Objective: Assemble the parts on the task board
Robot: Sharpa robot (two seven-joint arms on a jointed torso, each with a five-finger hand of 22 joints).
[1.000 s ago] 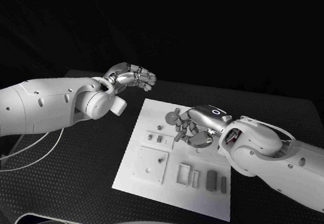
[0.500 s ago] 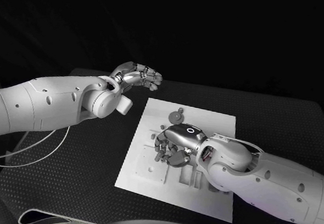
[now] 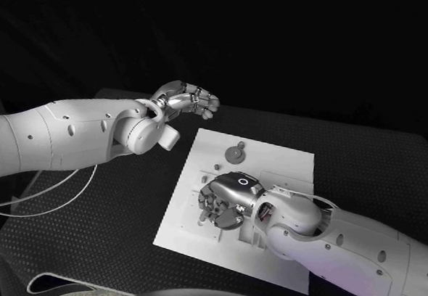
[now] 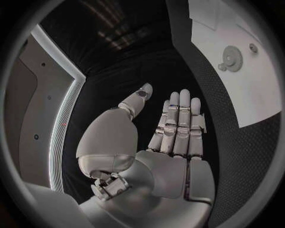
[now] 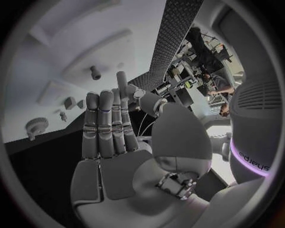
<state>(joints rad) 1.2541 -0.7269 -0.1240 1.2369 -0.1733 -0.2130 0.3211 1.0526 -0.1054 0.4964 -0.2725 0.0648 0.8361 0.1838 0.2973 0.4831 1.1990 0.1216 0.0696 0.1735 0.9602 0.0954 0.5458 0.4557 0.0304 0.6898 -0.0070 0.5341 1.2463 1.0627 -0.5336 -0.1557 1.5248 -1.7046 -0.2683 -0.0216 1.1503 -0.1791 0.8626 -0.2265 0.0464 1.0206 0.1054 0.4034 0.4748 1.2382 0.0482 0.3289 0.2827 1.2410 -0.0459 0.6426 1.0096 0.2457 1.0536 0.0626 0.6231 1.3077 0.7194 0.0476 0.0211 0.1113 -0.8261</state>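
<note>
The right hand [image 3: 225, 202] hovers low over the middle of the board [image 3: 273, 265], fingers together and holding nothing, likely lining up on the small parts [image 5: 70, 102] beneath it. The left hand [image 3: 186, 101] hangs off the board's far left corner, flat-fingered and empty in its wrist view, apparently parked clear to leave room. The gear [image 3: 235, 151] sits untouched near the board's far edge, so assembly looks barely begun.
</note>
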